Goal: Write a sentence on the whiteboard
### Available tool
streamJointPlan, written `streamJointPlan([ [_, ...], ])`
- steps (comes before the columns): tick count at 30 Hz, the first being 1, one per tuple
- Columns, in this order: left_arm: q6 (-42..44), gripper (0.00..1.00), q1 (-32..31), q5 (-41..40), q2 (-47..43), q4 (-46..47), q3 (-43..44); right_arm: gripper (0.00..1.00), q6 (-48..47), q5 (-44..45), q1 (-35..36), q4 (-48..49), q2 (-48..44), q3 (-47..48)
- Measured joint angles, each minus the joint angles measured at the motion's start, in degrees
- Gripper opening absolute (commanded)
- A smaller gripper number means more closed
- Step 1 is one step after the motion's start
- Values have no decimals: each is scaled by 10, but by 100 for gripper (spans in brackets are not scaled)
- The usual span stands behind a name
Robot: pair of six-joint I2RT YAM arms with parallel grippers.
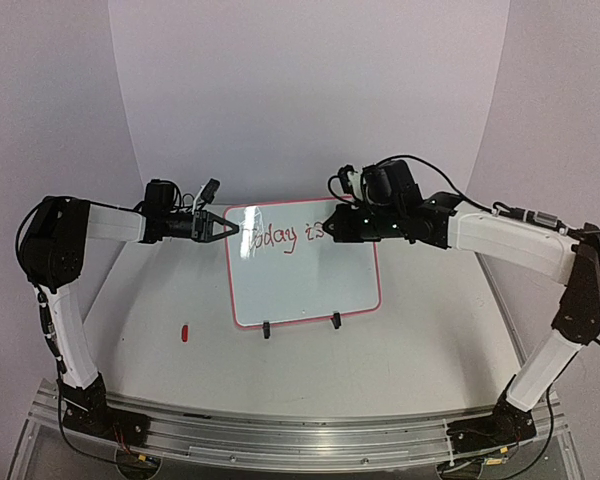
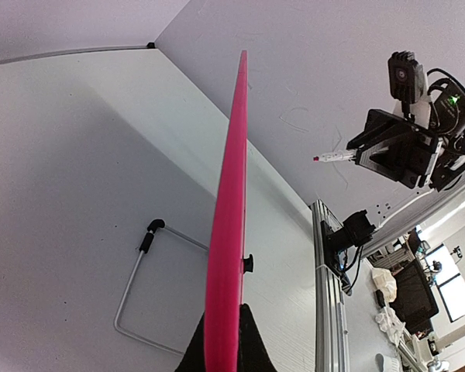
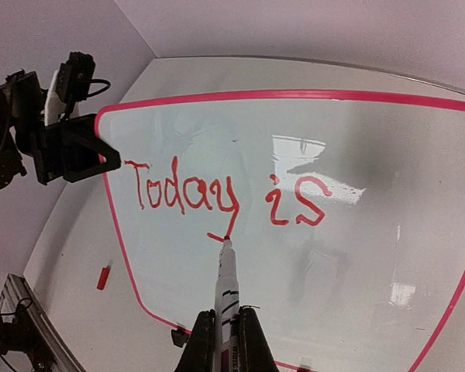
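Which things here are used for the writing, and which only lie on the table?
In use:
whiteboard, held at its edge by the left gripper
marker, held in the right gripper
lettering, red, reading "Today is" so far

Lying about:
red piece beside the board, perhaps the marker's cap

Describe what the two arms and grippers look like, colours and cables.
The left arm and right arm have white shells and black joints. The left gripper and right gripper are black, with loose black cables; a green light glows on the right one.
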Motion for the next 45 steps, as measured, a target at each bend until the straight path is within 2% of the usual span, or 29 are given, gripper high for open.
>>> streamJointPlan([
  [6, 0, 0, 0, 0, 0, 0, 0, 0, -6, -43, 6, 17, 3, -1],
  [10, 0, 0, 0, 0, 0, 0, 0, 0, -28, -42, 39, 21, 42, 19],
  [20, -3, 0, 0, 0, 0, 4, 0, 0, -71, 21, 124, 13, 151, 80],
  [30, -8, 0, -1, -1, 0, 6, 0, 0, -74, 51, 128, 15, 190, 127],
  [45, -8, 0, -1, -2, 0, 6, 0, 0, -69, 69, 128, 14, 222, 148],
])
